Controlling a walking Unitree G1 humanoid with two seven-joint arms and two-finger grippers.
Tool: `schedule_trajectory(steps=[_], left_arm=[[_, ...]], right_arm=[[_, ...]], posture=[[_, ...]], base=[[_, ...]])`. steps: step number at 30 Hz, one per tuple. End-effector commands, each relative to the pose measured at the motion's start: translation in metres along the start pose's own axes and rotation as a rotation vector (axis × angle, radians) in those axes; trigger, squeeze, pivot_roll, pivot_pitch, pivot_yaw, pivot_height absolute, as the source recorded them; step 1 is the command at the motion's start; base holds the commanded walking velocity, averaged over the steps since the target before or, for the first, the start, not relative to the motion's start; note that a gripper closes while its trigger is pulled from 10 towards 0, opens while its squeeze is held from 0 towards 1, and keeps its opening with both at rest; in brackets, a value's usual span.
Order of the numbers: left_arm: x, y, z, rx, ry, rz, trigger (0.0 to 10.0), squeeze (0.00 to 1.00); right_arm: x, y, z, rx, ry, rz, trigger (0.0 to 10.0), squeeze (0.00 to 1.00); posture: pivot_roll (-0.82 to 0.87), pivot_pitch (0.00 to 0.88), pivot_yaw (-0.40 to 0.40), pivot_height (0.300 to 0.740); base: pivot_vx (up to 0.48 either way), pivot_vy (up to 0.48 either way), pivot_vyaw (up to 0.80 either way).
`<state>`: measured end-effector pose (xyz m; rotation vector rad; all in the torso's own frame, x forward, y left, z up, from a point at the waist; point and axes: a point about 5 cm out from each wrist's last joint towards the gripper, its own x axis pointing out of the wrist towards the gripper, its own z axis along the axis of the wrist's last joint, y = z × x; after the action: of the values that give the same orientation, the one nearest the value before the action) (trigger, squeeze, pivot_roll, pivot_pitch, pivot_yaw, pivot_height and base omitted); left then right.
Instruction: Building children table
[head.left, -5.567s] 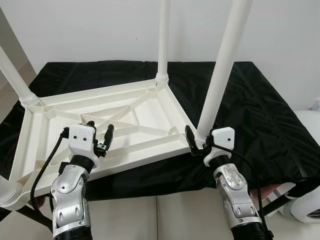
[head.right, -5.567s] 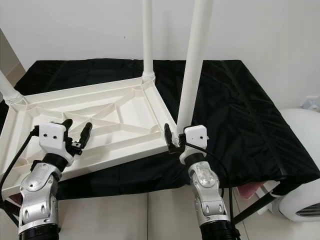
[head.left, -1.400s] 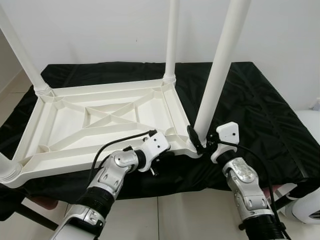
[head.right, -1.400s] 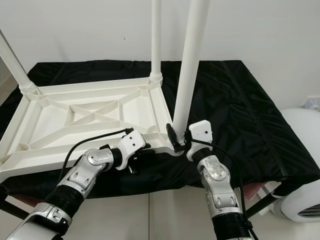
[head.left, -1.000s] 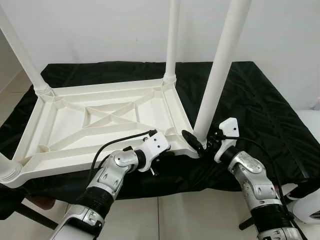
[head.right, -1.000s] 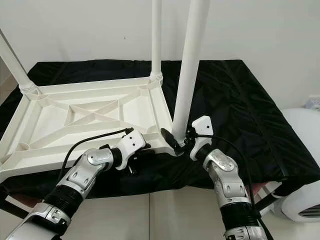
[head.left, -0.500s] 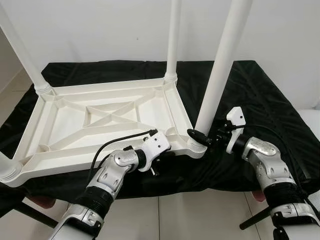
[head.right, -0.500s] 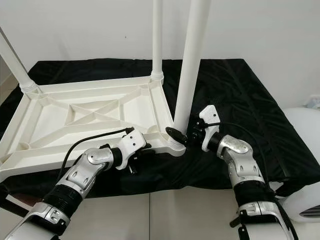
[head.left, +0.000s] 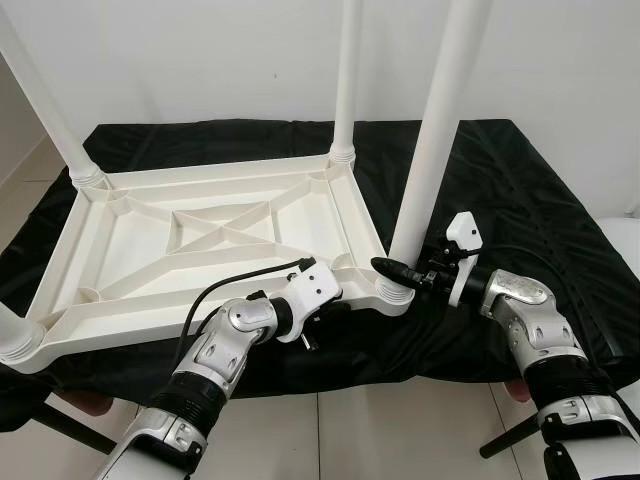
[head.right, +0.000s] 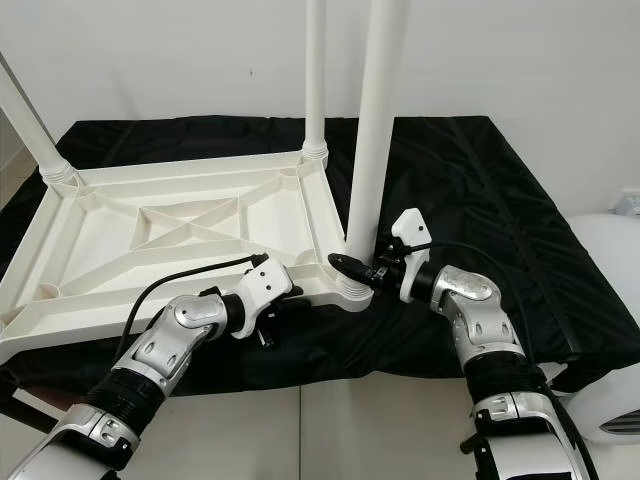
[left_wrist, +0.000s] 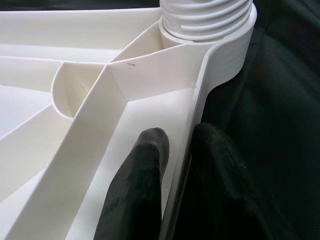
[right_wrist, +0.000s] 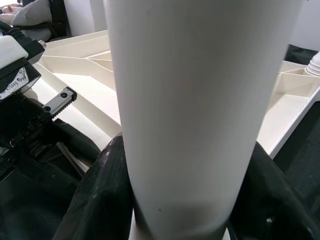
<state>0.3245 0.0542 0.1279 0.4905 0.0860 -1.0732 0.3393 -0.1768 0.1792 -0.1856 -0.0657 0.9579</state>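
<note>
White plastic table (head.left: 215, 235), upside down, 4 legs up

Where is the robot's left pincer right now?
The left pincer is pinching the near rim of the upside-down white table, beside the corner where the near right leg stands, which the right pincer grips.

black cloth (head.left: 520, 190) | white wall (head.left: 200, 60) | tiled floor (head.left: 360, 430)

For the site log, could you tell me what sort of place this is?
Probably a room in a home, used as a workspace: a plain white wall, a pale tiled floor, and a table draped in black cloth bearing the upturned white children's table.
</note>
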Motion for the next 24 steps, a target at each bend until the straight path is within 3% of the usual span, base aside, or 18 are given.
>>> schedule_trajectory(steps=[1,7,16,17,20,21,24], left_arm=[[0.002,-0.012,-0.007,0.015,0.049,-0.117,10.0,0.00],[0.002,-0.012,-0.006,0.014,0.049,-0.118,10.0,0.00],[0.001,-0.011,-0.007,0.011,0.053,-0.111,10.0,0.00],[0.001,-0.011,-0.008,0.008,0.055,-0.108,10.0,0.00],[0.001,-0.011,-0.008,0.009,0.056,-0.108,10.0,0.00],[0.001,-0.011,-0.008,0.008,0.056,-0.107,10.0,0.00],[0.001,-0.010,-0.008,0.006,0.056,-0.107,10.0,0.00]], right_arm=[[0.001,0.006,-0.007,0.046,-0.009,0.011,0.0,0.00],[0.002,0.014,-0.007,0.079,-0.051,-0.003,0.0,0.00],[0.004,0.019,-0.012,0.083,-0.084,-0.239,0.0,0.00],[0.009,0.025,-0.014,0.110,-0.097,-0.364,5.4,0.00],[0.012,0.030,-0.014,0.119,-0.117,-0.411,5.4,0.00],[0.015,0.033,-0.013,0.123,-0.118,-0.442,10.0,0.00],[0.020,0.039,-0.012,0.135,-0.124,-0.490,10.0,0.00]], posture=[[-0.11,0.081,0.056,0.740],[-0.12,0.087,0.053,0.740],[-0.12,0.089,0.047,0.740],[-0.12,0.090,0.047,0.740],[-0.12,0.090,0.047,0.740],[-0.12,0.088,0.047,0.740],[-0.11,0.089,0.048,0.740]], base=[[0.000,0.000,0.00],[0.000,0.000,0.00],[0.000,0.000,0.00],[0.000,0.000,0.00],[0.000,0.000,0.00],[0.000,0.000,0.00],[0.000,0.000,0.00]])
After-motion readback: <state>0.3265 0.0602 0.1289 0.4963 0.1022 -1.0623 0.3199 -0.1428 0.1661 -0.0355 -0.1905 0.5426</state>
